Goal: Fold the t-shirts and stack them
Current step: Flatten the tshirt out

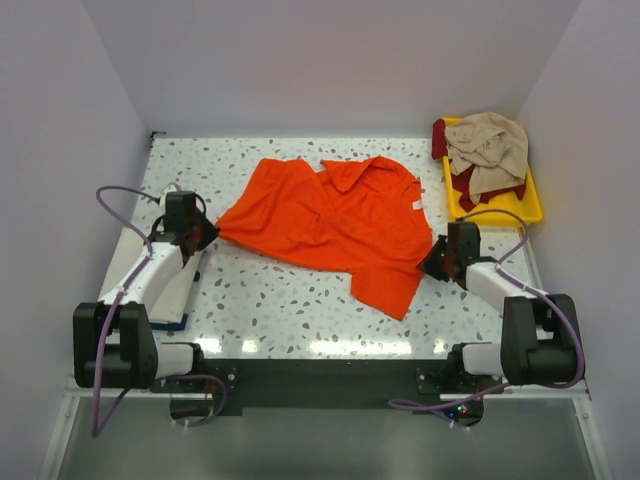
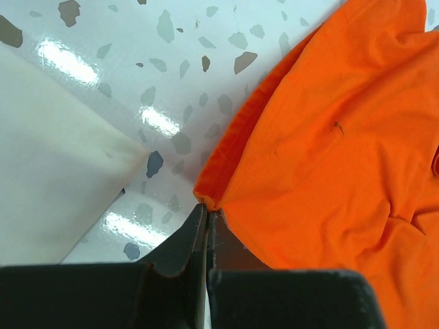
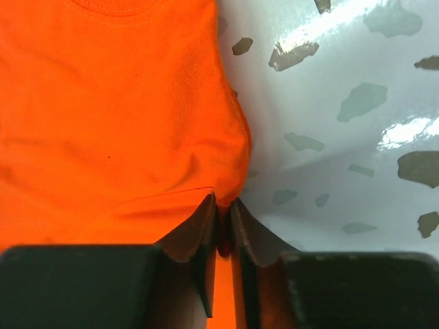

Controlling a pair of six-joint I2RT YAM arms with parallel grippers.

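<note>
One orange t-shirt [image 1: 335, 225] lies spread and rumpled across the middle of the speckled table [image 1: 270, 300]. Two grippers are clamped on it: the left gripper [image 2: 206, 209] pinches its left corner and the right gripper [image 3: 223, 202] its right edge. One yellow tray [image 1: 530, 212] at the far right holds two crumpled tees, one beige t-shirt [image 1: 490, 145] lying on one dark red t-shirt [image 1: 463, 186].

- A spread t-shirt [image 1: 340, 225] lies across the middle of the bench [image 1: 270, 300].
- The left hand [image 1: 205, 232] meets its left corner, and the right hand [image 1: 432, 262] its right edge.
- A tray [image 1: 530, 205] stands in the far right corner, behind the right hand.
- Heaped t-shirts [image 1: 488, 150] lie in the tray.
</note>
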